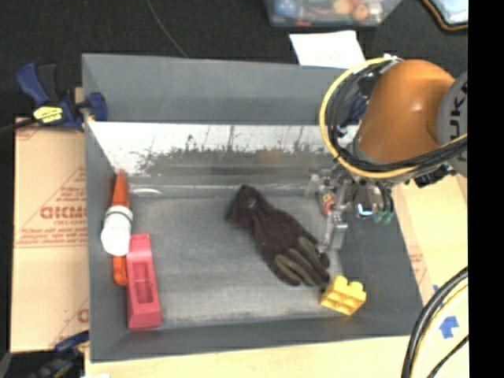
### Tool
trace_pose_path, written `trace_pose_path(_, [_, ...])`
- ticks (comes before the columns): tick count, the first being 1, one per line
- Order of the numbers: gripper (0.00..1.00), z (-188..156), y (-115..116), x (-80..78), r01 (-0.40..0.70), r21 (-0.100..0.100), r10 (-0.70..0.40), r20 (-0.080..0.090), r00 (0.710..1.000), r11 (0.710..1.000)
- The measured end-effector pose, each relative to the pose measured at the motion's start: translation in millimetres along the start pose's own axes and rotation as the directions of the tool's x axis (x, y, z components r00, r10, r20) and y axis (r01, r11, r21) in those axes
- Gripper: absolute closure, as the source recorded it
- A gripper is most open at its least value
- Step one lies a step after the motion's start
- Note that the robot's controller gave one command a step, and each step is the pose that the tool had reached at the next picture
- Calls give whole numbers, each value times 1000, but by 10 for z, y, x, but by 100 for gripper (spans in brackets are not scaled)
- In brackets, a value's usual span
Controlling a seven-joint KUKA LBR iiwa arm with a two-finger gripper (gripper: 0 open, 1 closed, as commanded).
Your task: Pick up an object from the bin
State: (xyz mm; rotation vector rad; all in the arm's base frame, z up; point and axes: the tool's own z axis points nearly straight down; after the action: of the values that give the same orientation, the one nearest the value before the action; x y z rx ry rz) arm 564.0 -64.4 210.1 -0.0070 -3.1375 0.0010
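My gripper (331, 241) hangs low at the right side of the bin, under the arm's orange cover. Its tip is right at the right edge of a dark brown glove (275, 234), which lies flat and slanted across the middle of the bin floor. Whether it touches the glove is unclear. A small yellow toy block (343, 296) lies just below the gripper, near the bin's front right corner.
A pink block-shaped thing (142, 282) lies along the left wall. Beside and above it lies an orange tube with a white cap (117, 225). Bare bin floor stretches between these and the glove.
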Motion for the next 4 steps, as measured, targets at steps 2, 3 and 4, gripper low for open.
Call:
trace_pose_path(2, [0, 1411, 529, -25, -81, -1, 81, 8, 997, 997])
trace_pose_path(3, [0, 592, 310, 216, -73, 2, 73, 22, 997, 997])
trace_pose_path(4, [0, 1105, 634, 99, -258, -2, 258, -2, 966, 966])
